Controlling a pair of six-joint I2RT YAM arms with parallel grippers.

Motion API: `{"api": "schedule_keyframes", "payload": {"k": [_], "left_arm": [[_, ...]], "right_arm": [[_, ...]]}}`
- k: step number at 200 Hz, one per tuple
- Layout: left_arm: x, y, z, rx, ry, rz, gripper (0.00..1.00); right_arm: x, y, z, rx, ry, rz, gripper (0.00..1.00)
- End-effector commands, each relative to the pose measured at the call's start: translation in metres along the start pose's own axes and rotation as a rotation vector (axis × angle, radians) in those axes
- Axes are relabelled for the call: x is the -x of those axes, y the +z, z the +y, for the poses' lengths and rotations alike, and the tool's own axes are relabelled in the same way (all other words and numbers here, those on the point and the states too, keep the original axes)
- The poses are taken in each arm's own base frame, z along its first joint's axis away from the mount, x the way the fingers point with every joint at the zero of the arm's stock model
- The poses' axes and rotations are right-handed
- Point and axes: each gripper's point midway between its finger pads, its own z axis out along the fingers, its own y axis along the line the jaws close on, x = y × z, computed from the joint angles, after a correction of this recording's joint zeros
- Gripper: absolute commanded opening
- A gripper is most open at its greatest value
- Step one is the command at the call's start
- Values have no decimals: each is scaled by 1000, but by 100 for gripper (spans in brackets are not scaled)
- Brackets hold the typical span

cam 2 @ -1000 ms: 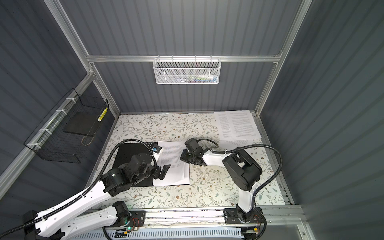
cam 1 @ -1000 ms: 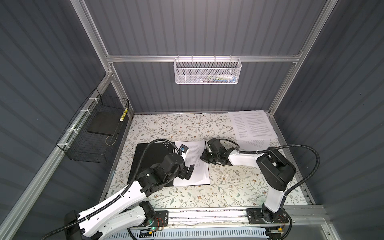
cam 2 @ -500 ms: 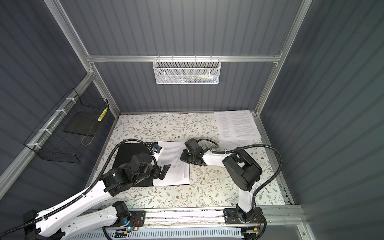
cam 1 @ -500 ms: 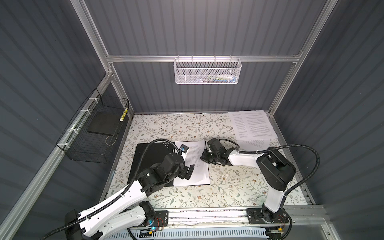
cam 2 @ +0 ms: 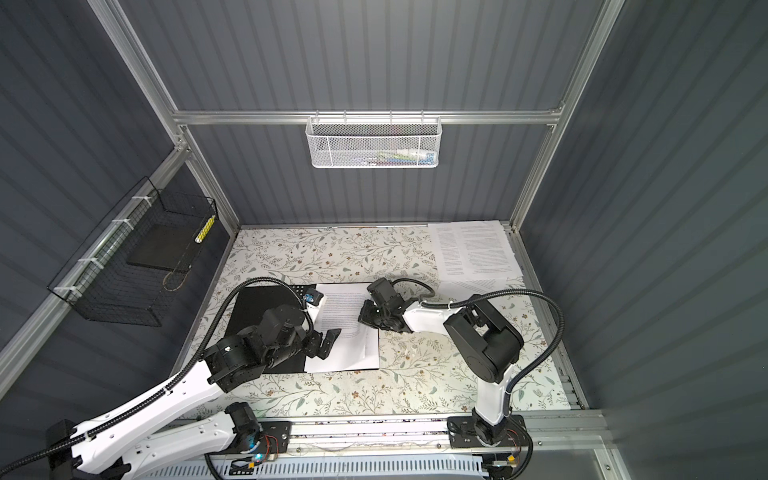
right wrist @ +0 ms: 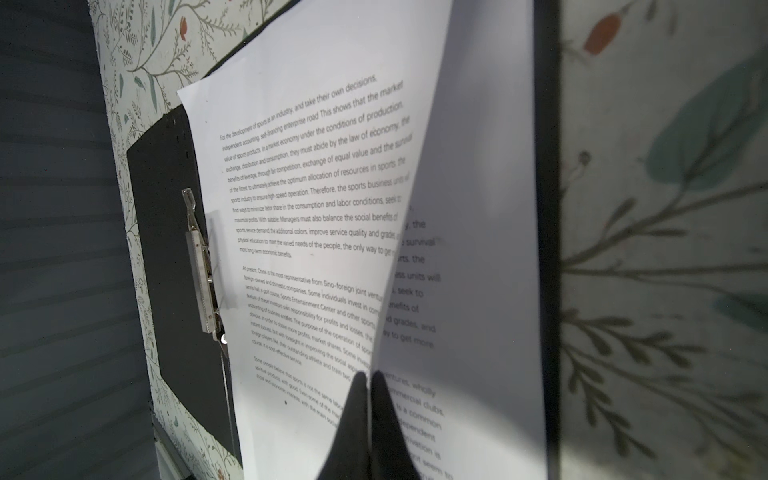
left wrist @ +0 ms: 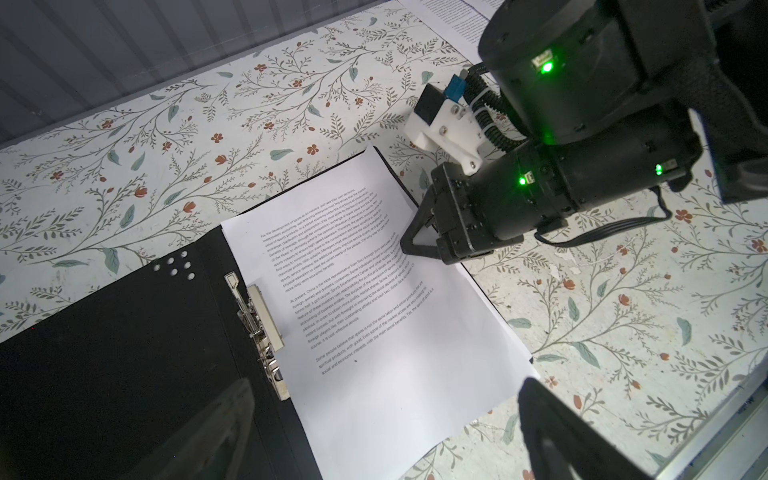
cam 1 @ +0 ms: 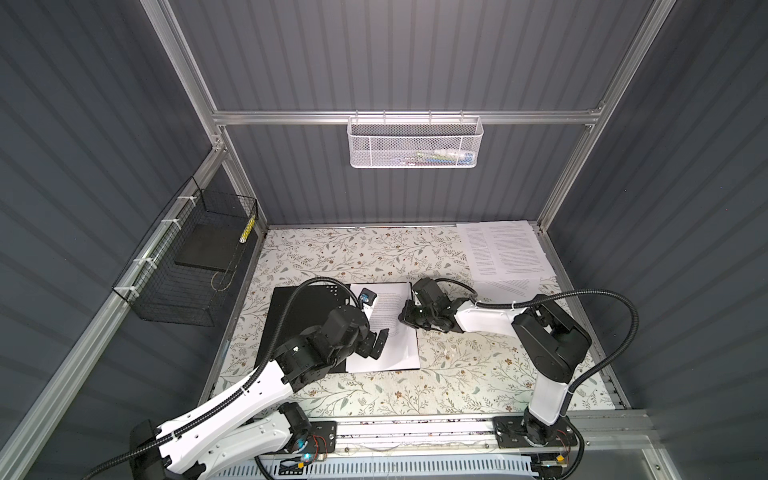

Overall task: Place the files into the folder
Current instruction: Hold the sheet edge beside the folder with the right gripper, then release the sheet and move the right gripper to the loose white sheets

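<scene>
The black folder (cam 1: 299, 316) (cam 2: 257, 303) lies open on the floral table, its metal clip (left wrist: 259, 324) (right wrist: 201, 270) along the spine. Printed white files (cam 1: 395, 353) (cam 2: 349, 353) (left wrist: 374, 332) rest on its right half. My right gripper (cam 1: 405, 318) (cam 2: 363, 318) (left wrist: 405, 245) (right wrist: 368, 376) is shut on the right edge of the top sheet (right wrist: 311, 208), raising that edge off the sheet beneath (right wrist: 478, 249). My left gripper (cam 1: 376, 343) (cam 2: 326, 343) (left wrist: 386, 384) hovers open over the near part of the sheets, holding nothing. More files (cam 1: 503, 249) (cam 2: 473, 249) lie stacked at the back right corner.
A black wire basket (cam 1: 187, 266) holding a dark slab hangs on the left wall. A white mesh basket (cam 1: 415, 141) hangs on the back wall. The arms' base rail (cam 1: 415, 428) runs along the table's front edge.
</scene>
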Motion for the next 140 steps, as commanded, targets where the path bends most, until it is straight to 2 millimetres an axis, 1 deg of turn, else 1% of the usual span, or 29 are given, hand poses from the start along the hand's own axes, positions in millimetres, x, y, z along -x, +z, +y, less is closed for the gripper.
{"api": "schedule_keyframes", "payload": {"k": [1, 22, 58, 88, 112, 140], "left_arm": [[10, -6, 0, -13, -3, -17, 100], [11, -6, -1, -14, -3, -17, 100], [10, -6, 0, -14, -3, -14, 100], [10, -6, -1, -20, -5, -16, 100], [11, -6, -2, -21, -4, -17, 100], [11, -6, -2, -24, -5, -17, 100]], "right_arm": [[3, -2, 9, 12, -2, -9, 5], [3, -2, 9, 13, -2, -10, 15], [5, -8, 7, 5, -11, -25, 43], [8, -15, 2, -32, -20, -31, 59], [11, -18, -5, -81, -20, -20, 65], [13, -14, -8, -100, -17, 2, 68]]}}
